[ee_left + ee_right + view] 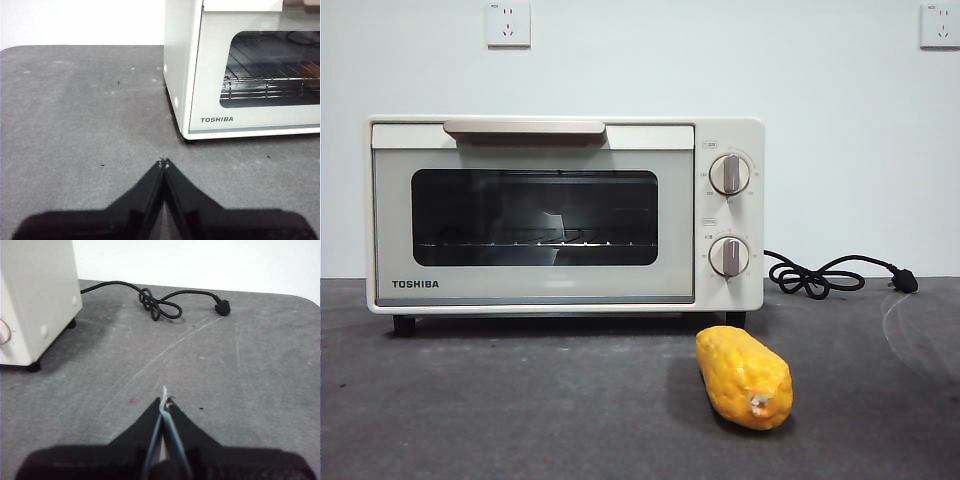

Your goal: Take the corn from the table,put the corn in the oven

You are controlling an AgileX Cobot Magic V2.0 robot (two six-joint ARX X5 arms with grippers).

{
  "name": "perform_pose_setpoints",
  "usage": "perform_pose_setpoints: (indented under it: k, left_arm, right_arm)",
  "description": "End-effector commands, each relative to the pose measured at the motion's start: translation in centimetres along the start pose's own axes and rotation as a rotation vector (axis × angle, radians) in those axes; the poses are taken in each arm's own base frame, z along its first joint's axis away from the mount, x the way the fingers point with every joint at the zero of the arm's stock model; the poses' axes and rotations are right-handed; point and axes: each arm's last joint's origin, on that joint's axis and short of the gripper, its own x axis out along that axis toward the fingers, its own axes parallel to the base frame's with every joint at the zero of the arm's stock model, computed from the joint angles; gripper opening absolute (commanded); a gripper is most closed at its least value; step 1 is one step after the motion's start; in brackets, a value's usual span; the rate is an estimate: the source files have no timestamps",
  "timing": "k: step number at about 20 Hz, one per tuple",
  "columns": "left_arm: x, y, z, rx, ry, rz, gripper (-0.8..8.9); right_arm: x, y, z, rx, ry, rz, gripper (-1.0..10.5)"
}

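Corn [744, 376] lies on the table [500, 400] before the closed oven [565, 215], outside both wrist views. Left gripper [163, 162] and right gripper [165, 402] wait pinched together, empty; whichever reaches should spread wide and straddle the cob's middle.

Even, bright light fills all views. The stubby yellow-orange corn cob [744, 376] casts a soft shadow leftward on the matte dark grey table [520, 410]. The cream-white toaster oven's dark glass door [534, 217] shows faint reflections (the right wrist view is slightly blurred).

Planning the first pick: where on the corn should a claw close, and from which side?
Probably across the corn's thick middle, coming down from above. It lies flat on the table, apart from the closed oven, with its pale stub end toward the front camera, so jaws set across its long axis should span the bumpy sides.
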Motion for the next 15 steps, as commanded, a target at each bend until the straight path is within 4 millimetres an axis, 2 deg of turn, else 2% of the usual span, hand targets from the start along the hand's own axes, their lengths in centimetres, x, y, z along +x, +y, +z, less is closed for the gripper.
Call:
perform_pose_setpoints:
  k: [1, 4, 7, 15]
  left_arm:
    - [0.07, -0.11, -0.11, -0.061, -0.004, -0.035, -0.03]
    - [0.05, -0.37, -0.15, -0.229, 0.016, -0.122, -0.04]
    - [0.03, -0.53, -0.11, -0.332, 0.029, -0.176, -0.03]
    - [0.02, -0.54, -0.04, -0.381, 0.029, -0.181, -0.04]
  right_arm:
    - [0.10, 0.11, -0.23, 0.162, 0.001, 0.031, 0.0]
    - [0.09, 0.17, -0.21, 0.459, 0.008, 0.054, 0.0]
    - [0.09, 0.14, -0.21, 0.610, 0.009, 0.042, 0.0]
    - [0.10, 0.08, -0.22, 0.621, 0.006, 0.023, 0.0]
